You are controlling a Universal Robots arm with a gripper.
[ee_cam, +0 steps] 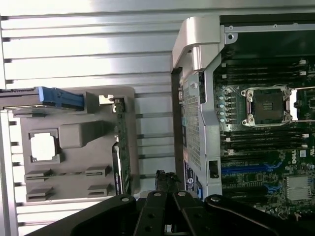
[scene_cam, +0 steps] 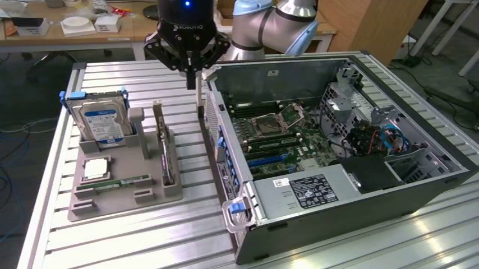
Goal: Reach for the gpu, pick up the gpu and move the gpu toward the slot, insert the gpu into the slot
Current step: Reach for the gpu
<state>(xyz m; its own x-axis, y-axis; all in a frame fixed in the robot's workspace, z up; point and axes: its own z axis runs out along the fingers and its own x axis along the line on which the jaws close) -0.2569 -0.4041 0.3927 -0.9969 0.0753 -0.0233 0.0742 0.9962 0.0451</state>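
Gpu (scene_cam: 167, 159): thin dark card (silvery bracket end), upright

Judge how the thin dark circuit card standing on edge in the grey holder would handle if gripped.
The thin dark circuit card looks stiff: it stands straight, edge-on, in the grey plastic holder. Probably light for its length, being so thin. Standing on a narrow edge, it would likely tip if freed from the holder's groove.
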